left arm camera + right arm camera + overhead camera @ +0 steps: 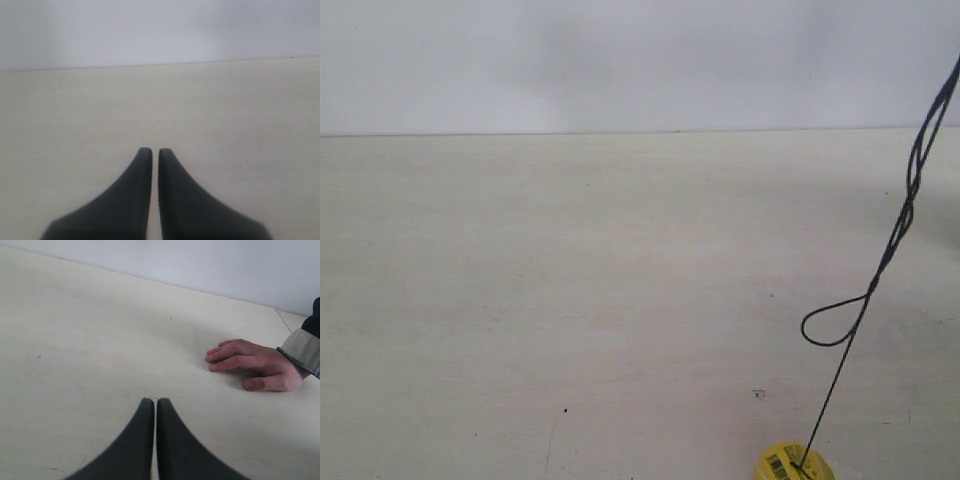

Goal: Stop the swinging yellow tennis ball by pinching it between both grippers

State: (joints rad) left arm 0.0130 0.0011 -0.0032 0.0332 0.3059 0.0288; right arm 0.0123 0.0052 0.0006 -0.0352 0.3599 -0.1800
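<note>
The yellow tennis ball [793, 463] shows at the bottom edge of the exterior view, right of centre, cut off by the frame, with its barcode sticker facing up. A thin dark string [880, 268] runs from it up to the right edge, with a small loop partway. Neither arm appears in the exterior view. In the left wrist view my left gripper [151, 151] is shut, its black jaws nearly touching, nothing between them. In the right wrist view my right gripper [155, 401] is shut and holds nothing. The ball is out of both wrist views.
A pale table [570, 300] fills the views, meeting a white wall [620, 60] at the back. A person's hand [252, 365] with a striped cuff rests flat on the table, beyond the right gripper.
</note>
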